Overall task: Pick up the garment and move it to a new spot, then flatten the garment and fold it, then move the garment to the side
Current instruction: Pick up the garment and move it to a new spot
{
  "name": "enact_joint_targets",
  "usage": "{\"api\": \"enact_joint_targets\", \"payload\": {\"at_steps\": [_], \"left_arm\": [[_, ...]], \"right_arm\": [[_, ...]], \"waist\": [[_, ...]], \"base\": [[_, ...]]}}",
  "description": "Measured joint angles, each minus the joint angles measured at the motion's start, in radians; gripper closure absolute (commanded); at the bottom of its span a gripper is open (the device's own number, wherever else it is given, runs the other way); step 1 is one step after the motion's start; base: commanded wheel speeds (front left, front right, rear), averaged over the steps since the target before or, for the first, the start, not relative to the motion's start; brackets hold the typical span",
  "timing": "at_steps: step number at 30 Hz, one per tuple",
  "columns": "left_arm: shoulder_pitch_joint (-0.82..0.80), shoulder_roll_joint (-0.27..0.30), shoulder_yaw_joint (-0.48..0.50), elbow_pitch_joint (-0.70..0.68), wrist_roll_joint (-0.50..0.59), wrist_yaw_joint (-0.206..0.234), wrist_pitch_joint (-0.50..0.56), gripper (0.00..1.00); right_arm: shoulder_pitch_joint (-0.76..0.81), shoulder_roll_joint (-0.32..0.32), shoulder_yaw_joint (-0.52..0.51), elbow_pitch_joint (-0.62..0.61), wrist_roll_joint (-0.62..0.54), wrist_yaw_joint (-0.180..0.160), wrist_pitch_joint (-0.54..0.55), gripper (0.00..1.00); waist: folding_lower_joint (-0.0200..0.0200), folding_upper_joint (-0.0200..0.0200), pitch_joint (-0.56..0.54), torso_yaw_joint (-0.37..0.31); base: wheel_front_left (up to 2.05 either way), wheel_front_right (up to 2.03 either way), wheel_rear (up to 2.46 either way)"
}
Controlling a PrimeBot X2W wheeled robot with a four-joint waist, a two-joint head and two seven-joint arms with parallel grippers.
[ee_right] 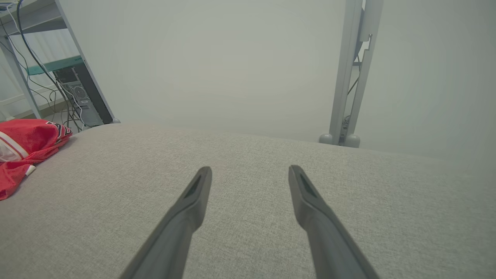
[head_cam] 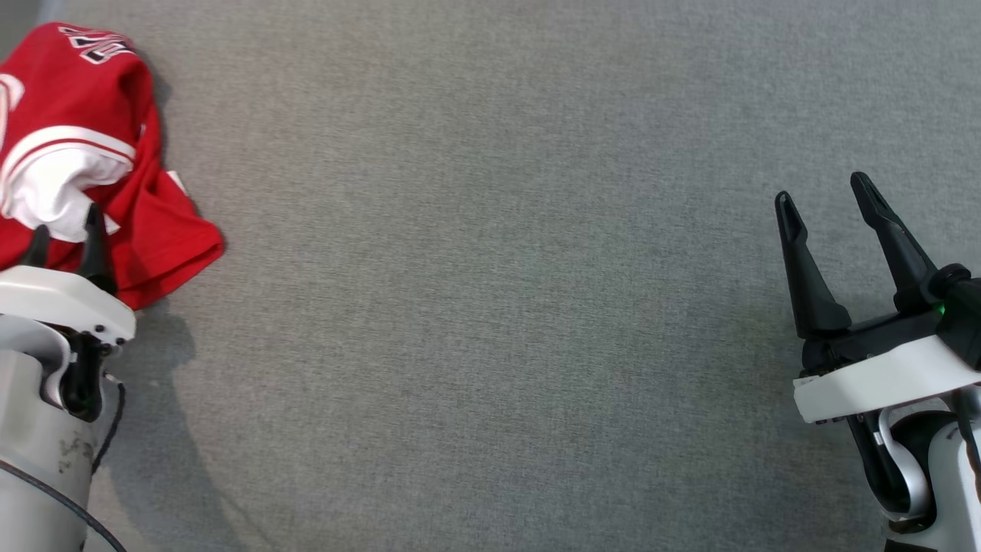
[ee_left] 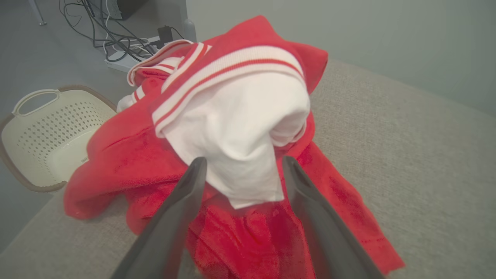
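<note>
Left wrist view is picking up a cream basket and cables past the garment, while right wrist view is catching a metal post behind the grey pad. The garment is lying crumpled at the pad's far-left edge, red body bunched, white sleeve with striped trim on top. Left gripper is hovering at that sleeve, jaws apart; right gripper is sitting spread wide over bare pad, well apart from it.
</note>
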Motion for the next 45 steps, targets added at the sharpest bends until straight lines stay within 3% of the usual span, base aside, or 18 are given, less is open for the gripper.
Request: {"api": "enact_joint_targets", "payload": {"at_steps": [2, 3, 4, 5, 12, 22, 29, 38, 45], "left_arm": [[-0.015, 0.004, 0.001, 0.026, 0.0, -0.006, -0.005, 0.0], [-0.026, 0.005, 0.001, 0.045, -0.002, -0.008, -0.011, 0.49], [-0.034, 0.006, 0.002, 0.061, -0.002, -0.009, -0.024, 0.82], [-0.043, 0.007, 0.001, 0.074, 0.0, -0.013, -0.033, 1.0], [-0.068, 0.043, 0.028, 0.034, 0.043, -0.007, -0.068, 1.0], [0.083, 0.06, 0.169, -0.409, 0.204, 0.084, -0.071, 1.0], [0.29, 0.046, 0.21, -0.679, 0.222, 0.146, -0.06, 1.0], [0.548, 0.033, 0.243, -1.111, 0.235, 0.259, 0.039, 1.0], [0.616, 0.021, 0.178, -1.319, 0.278, 0.289, 0.115, 1.0]], "right_arm": [[-0.002, -0.001, 0.0, 0.001, 0.0, 0.0, -0.002, 0.0], [-0.004, -0.001, -0.002, 0.002, 0.0, 0.0, -0.005, 0.0], [-0.005, -0.003, -0.003, 0.003, 0.0, 0.0, -0.006, 0.0], [-0.005, -0.003, -0.006, 0.004, 0.0, 0.0, -0.006, 0.0], [0.006, 0.001, -0.02, 0.024, -0.001, 0.0, -0.019, 0.0], [0.06, 0.026, -0.046, 0.047, 0.001, 0.0, -0.046, 0.0], [0.096, 0.047, -0.047, 0.058, 0.014, 0.0, -0.063, 0.0], [0.144, 0.063, -0.054, 0.057, 0.02, 0.0, -0.072, 0.0], [0.145, 0.069, -0.049, 0.051, 0.022, 0.0, -0.08, 0.0]], "waist": [[0.0, 0.0, 0.008, -0.007], [0.0, 0.0, 0.014, -0.013], [0.0, 0.0, 0.02, -0.017], [0.0, 0.0, 0.024, -0.02], [0.0, 0.0, -0.008, -0.017], [0.0, 0.0, -0.136, -0.003], [0.0, 0.0, -0.23, -0.016], [0.0, 0.0, -0.294, -0.059], [0.0, 0.0001, -0.299, -0.123]], "base": [[0.0, 0.0, 0.0], [0.0, 0.0, 0.0], [0.0, 0.0, 0.0], [0.0, 0.0, 0.0], [0.0, 0.0, 0.0], [0.0, 0.0, 0.0], [0.0, 0.0, 0.0], [0.0, 0.0, 0.0], [0.0, 0.0, 0.0]]}}
